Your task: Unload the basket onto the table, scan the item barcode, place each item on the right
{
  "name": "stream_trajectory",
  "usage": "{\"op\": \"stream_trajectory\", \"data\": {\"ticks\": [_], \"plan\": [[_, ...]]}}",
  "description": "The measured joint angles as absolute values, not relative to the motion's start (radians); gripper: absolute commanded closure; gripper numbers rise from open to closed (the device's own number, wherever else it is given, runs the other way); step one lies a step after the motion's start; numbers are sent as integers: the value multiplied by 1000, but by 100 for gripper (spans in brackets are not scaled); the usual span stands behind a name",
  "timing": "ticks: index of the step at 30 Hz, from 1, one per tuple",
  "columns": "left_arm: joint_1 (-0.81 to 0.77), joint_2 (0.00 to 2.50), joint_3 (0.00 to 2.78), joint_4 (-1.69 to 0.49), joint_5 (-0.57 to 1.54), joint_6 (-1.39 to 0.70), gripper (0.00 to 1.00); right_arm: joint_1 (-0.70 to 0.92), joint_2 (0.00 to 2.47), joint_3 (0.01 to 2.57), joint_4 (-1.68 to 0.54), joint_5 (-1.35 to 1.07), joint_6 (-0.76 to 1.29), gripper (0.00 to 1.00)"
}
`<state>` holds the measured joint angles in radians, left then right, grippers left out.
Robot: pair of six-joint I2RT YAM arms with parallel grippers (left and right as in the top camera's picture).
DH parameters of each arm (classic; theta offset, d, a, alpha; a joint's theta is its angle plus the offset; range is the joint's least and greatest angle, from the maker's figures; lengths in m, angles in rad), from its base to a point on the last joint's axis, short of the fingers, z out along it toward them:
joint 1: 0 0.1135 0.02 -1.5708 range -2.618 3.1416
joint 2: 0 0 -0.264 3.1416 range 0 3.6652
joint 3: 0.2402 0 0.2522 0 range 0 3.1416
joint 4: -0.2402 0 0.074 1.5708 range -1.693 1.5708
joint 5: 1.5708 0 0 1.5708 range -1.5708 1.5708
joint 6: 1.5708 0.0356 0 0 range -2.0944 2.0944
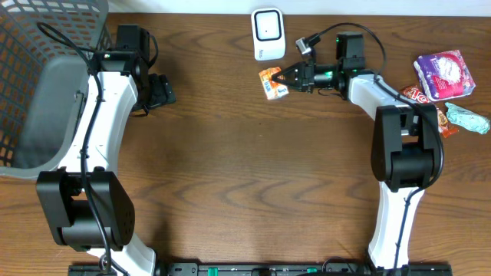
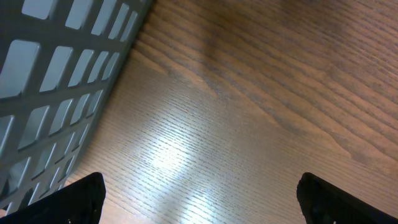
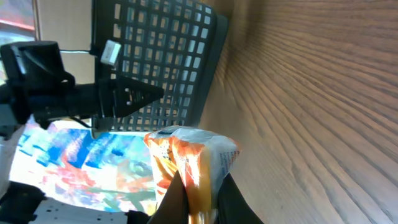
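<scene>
An orange and white snack packet is pinched in my right gripper, which is shut on it just below the white barcode scanner at the table's far edge. The packet is lifted off the wood and points left. My left gripper stands wide open over bare wood beside the grey basket, holding nothing; only its two black fingertips show in the left wrist view.
A grey mesh basket fills the far left. Several more packets, among them a pink one and a teal one, lie at the right edge.
</scene>
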<state>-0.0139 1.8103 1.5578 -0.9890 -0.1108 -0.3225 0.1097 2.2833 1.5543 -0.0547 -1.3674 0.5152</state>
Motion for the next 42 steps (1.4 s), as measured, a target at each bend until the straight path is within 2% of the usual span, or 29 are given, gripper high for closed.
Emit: {"op": "stream_trajectory", "data": {"ticks": [6, 10, 14, 19, 27, 34, 42], "plan": [[-14, 1810, 1558, -989, -111, -323, 2, 130, 2271, 1554, -96, -1297, 509, 98], [-14, 1810, 1558, -989, -111, -323, 2, 166, 2217, 1552, -229, -1164, 464, 98], [-14, 1810, 1558, -989, -111, -323, 2, 233, 2101, 1551, -396, -876, 418, 98], [-14, 1810, 1558, -990, -111, -323, 2, 311, 1977, 1551, -474, -518, 381, 99], [-14, 1810, 1558, -989, -111, -323, 2, 471, 1937, 1551, -482, 32, 294, 99], [-14, 1810, 1558, -989, -111, -323, 2, 557, 1937, 1551, -403, 371, 99, 99], [-14, 1810, 1558, -989, -111, -323, 2, 558, 1938, 1553, -330, 538, -30, 99]]}}
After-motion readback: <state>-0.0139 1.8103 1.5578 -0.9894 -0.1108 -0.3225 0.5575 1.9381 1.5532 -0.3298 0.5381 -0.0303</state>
